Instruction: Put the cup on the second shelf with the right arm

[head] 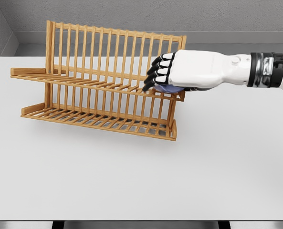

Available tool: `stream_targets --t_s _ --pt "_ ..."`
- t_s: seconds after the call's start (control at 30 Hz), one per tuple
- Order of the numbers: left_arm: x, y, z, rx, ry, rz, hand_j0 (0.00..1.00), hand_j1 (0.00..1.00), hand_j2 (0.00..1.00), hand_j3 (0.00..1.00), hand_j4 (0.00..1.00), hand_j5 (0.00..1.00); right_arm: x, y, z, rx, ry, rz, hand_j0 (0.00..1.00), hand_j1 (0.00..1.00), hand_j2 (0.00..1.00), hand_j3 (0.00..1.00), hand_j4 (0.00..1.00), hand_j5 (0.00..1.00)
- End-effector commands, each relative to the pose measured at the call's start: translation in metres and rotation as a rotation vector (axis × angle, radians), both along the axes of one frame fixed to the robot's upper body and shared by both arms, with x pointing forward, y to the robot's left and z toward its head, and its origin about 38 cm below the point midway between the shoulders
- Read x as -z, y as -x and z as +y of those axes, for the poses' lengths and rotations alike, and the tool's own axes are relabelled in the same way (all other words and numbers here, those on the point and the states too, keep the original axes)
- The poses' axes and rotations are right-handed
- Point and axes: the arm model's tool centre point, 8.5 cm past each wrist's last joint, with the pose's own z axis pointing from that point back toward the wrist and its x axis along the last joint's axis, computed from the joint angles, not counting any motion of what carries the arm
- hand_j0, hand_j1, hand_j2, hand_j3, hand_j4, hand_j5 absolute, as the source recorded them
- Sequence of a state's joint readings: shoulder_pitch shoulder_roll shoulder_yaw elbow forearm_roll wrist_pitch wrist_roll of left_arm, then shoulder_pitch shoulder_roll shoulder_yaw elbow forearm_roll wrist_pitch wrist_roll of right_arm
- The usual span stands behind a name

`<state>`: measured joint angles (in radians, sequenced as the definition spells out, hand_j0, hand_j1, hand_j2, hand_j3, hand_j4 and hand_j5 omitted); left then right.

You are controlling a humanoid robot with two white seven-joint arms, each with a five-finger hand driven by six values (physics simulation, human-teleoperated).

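The right arm reaches in from the right edge of the picture, white-shelled with a dark band at the wrist, and extends across the back right part of the counter. Its right hand sits at the right end of the wooden rack, with the black-tipped fingers curled downward together over the upper shelf.

Under the palm only a small sliver of the cup shows: a bluish-purple, rounded surface, lying at the right end of the upper shelf and touching or just above its slats. The rest of the cup is hidden by the hand, so its shape, handle and whether it stands upright cannot be told. The fingers appear closed around it.

The rack is light brown, with a tall slatted back, an upper shelf and a lower shelf, both of thin bars. It stands toward the back left of the white counter, angled slightly.
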<state>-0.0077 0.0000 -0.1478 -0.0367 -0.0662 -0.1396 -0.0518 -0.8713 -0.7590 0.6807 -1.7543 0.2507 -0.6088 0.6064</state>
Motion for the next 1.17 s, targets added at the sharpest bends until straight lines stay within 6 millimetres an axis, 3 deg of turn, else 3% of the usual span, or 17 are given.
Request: stream_targets --t_s 0.0,0.17,0.3,0.4,0.5,0.53,0.57,0.63,0.7,0.77,0.9,1.13 --pt "0.000 0.000 0.000 -0.001 0.000 0.000 1.00 1.00 1.00 1.00 1.00 1.00 0.000 0.001 0.000 -0.006 -0.004 0.008 1.00 1.00 1.00 1.00 1.00 1.00" --pt "0.000 0.000 0.000 0.001 0.000 0.000 1.00 1.00 1.00 1.00 1.00 1.00 -0.011 -0.001 -0.001 -0.001 -0.010 -0.020 1.00 1.00 1.00 1.00 1.00 1.00" --pt "0.000 0.000 0.000 -0.001 0.000 0.000 1.00 1.00 1.00 1.00 1.00 1.00 -0.039 -0.003 -0.012 0.028 -0.038 -0.088 1.00 1.00 1.00 1.00 1.00 1.00" --pt "0.000 0.000 0.000 0.001 0.000 0.000 1.00 1.00 1.00 1.00 1.00 1.00 -0.065 -0.002 -0.049 0.119 -0.071 -0.154 1.00 1.00 1.00 1.00 1.00 1.00" --pt "0.000 0.000 0.000 -0.001 0.000 0.000 1.00 1.00 1.00 1.00 1.00 1.00 -0.078 0.001 -0.075 0.184 -0.083 -0.189 1.00 1.00 1.00 1.00 1.00 1.00" --pt "0.000 0.000 0.000 0.001 0.000 0.000 1.00 1.00 1.00 1.00 1.00 1.00 -0.079 0.003 -0.089 0.219 -0.087 -0.192 1.00 1.00 1.00 1.00 1.00 1.00" --pt "0.000 0.000 0.000 0.001 0.000 0.000 1.00 1.00 1.00 1.00 1.00 1.00 -0.079 0.009 -0.116 0.286 -0.111 -0.196 1.00 1.00 1.00 1.00 1.00 1.00" --pt "0.000 0.000 0.000 -0.001 0.000 0.000 1.00 1.00 1.00 1.00 1.00 1.00 -0.070 0.019 -0.153 0.382 -0.141 -0.181 1.00 1.00 1.00 1.00 1.00 1.00" --pt "0.000 0.000 0.000 -0.001 0.000 0.000 1.00 1.00 1.00 1.00 1.00 1.00 -0.050 0.022 -0.167 0.424 -0.154 -0.135 1.00 1.00 1.00 1.00 1.00 1.00" --pt "0.000 0.000 0.000 0.001 0.000 0.000 1.00 1.00 1.00 1.00 1.00 1.00 -0.020 0.020 -0.164 0.431 -0.214 -0.065 1.00 1.00 1.00 1.00 1.00 1.00" --pt "0.000 0.000 0.000 -0.001 0.000 0.000 1.00 1.00 1.00 1.00 1.00 1.00 0.019 0.023 -0.154 0.422 -0.245 0.030 1.00 1.00 1.00 1.00 1.00 1.00" --pt "0.000 0.000 0.000 -0.004 0.000 0.000 1.00 1.00 1.00 1.00 1.00 1.00 0.034 0.025 -0.151 0.422 -0.240 0.066 1.00 1.00 1.00 1.00 1.00 1.00"
